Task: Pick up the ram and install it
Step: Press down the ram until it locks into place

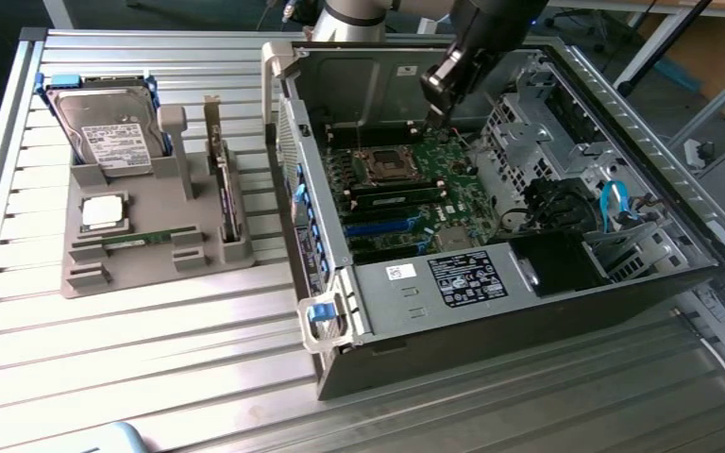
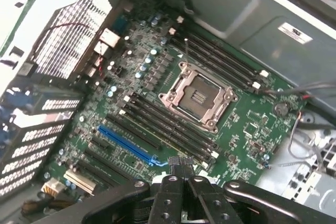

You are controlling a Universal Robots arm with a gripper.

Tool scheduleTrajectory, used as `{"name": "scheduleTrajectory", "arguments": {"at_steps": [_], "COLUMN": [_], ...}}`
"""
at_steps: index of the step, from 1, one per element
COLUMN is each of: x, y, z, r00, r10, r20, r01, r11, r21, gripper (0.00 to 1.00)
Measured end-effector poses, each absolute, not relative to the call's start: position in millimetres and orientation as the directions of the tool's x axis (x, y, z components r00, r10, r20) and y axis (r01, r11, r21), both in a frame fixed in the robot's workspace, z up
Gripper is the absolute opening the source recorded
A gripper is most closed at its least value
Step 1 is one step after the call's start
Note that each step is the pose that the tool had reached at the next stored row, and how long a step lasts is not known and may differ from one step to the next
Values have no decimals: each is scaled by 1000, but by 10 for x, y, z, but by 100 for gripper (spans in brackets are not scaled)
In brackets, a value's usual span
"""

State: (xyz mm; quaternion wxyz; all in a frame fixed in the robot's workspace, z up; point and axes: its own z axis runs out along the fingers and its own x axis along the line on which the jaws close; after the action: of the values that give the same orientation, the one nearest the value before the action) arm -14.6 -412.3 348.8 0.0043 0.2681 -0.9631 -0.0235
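Your gripper (image 2: 178,179) has its fingers (image 2: 169,190) pressed together, holding nothing, poised over the motherboard (image 2: 157,98). One ram (image 1: 146,238) lies in the grey holder (image 1: 211,253) on the worktop (image 1: 148,349).

One open computer case (image 1: 489,283), one motherboard (image 2: 157,93) with one empty processor socket (image 2: 198,97), one grey holder tray (image 1: 148,236) carrying one hard drive (image 1: 105,127), one processor chip (image 1: 102,212), one ram stick (image 1: 148,238), and seemingly one upright expansion card (image 1: 224,189).
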Motion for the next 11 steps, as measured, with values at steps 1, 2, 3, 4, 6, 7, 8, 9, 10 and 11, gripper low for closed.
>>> {"name": "scheduleTrajectory", "arguments": {"at_steps": [1, 2, 3, 4, 6, 7, 8, 9, 10, 11], "x": [-146, -146, -146, -146, -146, -146, -146, -146, -146, -146], "y": [-4122, -4123, -4123, -4123, -4123, -4123, -4123, -4122, -4123, -4123], "z": [3488, 3489, 3489, 3488, 3488, 3488, 3488, 3488, 3488, 3489], "r00": [-863, -878, -884, -892, -911, -917, -923, -929, -934, -940], "r10": [-505, -479, -467, -453, -412, -399, -384, -369, -357, -342], "r20": [-4, -4, -4, -4, -4, -4, -4, -4, -4, -4], "r01": [-504, -479, -467, -453, -412, -399, -384, -369, -357, -342], "r11": [862, 877, 883, 890, 910, 916, 922, 928, 933, 939], "r21": [48, 48, 48, 48, 48, 48, 48, 48, 48, 48], "gripper": [11, 11, 11, 11, 11, 11, 11, 11, 11, 11]}}
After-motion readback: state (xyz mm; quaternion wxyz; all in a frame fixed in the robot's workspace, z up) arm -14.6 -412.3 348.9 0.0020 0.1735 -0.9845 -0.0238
